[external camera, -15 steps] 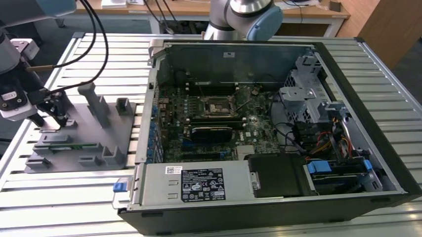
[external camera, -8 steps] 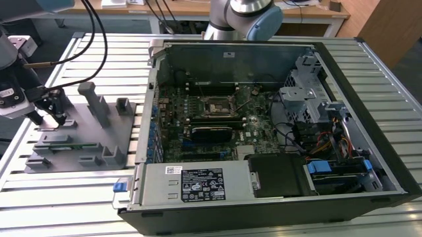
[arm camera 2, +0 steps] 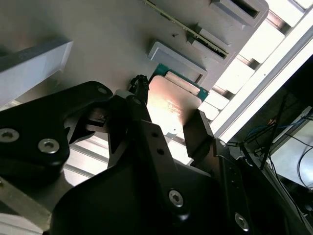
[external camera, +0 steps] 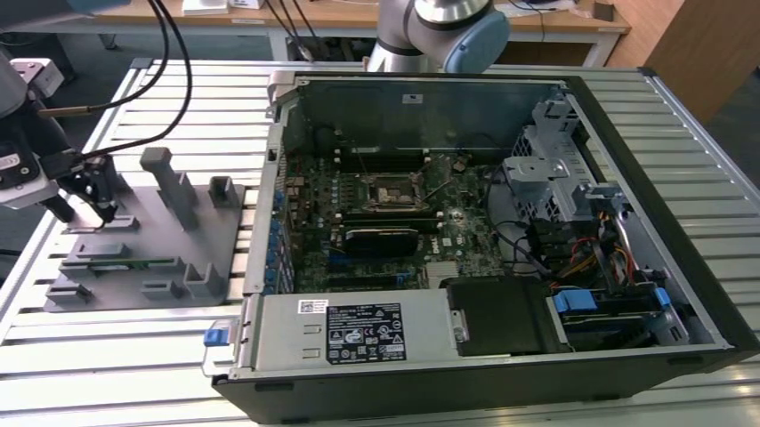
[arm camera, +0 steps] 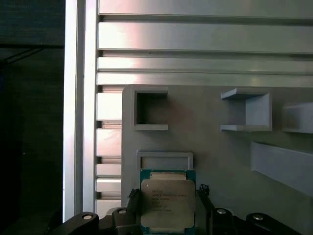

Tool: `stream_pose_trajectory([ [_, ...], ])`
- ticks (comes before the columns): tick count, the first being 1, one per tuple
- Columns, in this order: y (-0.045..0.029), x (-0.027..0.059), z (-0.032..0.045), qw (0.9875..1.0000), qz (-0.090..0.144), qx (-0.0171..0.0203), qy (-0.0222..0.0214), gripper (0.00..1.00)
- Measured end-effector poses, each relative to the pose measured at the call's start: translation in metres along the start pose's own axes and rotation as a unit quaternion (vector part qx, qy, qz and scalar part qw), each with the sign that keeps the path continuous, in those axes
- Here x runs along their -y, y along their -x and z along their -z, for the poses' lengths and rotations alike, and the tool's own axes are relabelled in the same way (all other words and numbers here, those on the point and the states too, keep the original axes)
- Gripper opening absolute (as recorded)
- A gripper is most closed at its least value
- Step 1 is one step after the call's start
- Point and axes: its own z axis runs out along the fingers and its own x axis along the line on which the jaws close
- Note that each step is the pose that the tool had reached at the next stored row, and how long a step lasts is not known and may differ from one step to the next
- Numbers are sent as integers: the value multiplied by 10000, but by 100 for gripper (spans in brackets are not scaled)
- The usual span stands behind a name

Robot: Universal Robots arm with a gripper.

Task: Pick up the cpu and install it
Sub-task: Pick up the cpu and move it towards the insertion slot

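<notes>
Tool: low (external camera: 89, 212) over the grey fixture plate (external camera: 142, 267). In the first wrist view its two black fingers (arm camera: 133, 196) sit against opposite sides of the cpu (arm camera: 167, 203), so I judge it closed on the chip.
Cpu: flat, silver lid up, with green board showing round the rim. It is at the plate's edge, close to the slats, just beside a grey frame pocket (arm camera: 165, 159). I cannot tell whether it has cleared the plate.
Plate: on the slatted bench (external camera: 119, 374), near the bench edge at the exterior view's left, beside the open computer case (external camera: 683, 267).
Socket: a square opening (external camera: 390, 194) in the middle of the motherboard inside the case, well apart from the tool.
Handling: probably light, thin and stiff. The smooth lid looks slippery and the underside is likely fragile. Two opposite board edges are the place to hold it, kept level under a gentle squeeze.
</notes>
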Motion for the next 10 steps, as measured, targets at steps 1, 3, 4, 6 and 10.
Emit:
stream_pose_trajectory([
  [1,0,0,9,10000,0,0,0,53],
  [3,0,0,26,10000,0,1,0,53],
  [4,0,0,37,10000,0,2,0,53],
  [6,0,-1,60,10000,0,3,0,53],
  [10,0,-2,113,10000,0,4,0,53],
])
